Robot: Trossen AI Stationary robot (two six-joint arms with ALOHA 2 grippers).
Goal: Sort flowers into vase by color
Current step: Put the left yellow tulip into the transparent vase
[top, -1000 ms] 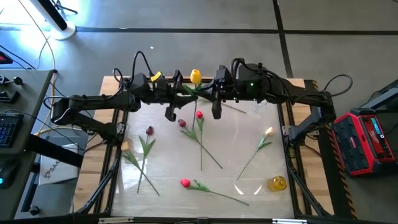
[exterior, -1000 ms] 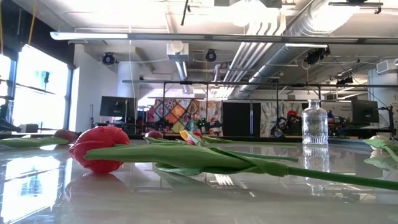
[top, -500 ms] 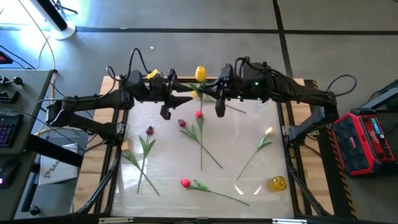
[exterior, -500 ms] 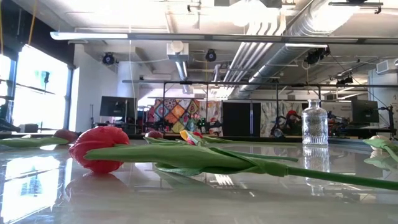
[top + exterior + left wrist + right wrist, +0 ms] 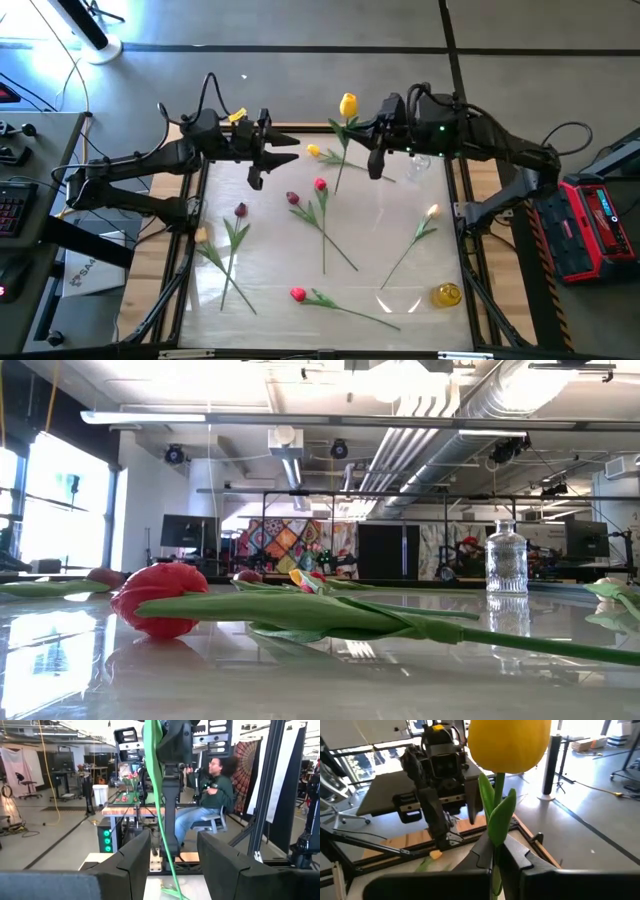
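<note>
Yellow tulip (image 5: 347,105) roughly upright, head up, in right fingers (image 5: 496,851)

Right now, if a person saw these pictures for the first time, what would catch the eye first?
Probably the yellow artificial tulip, held up over the table's far edge by the right gripper, shut on its green stem. The left gripper stands open opposite it. Below, red, maroon and peach tulips lie scattered on the glossy white table.
</note>
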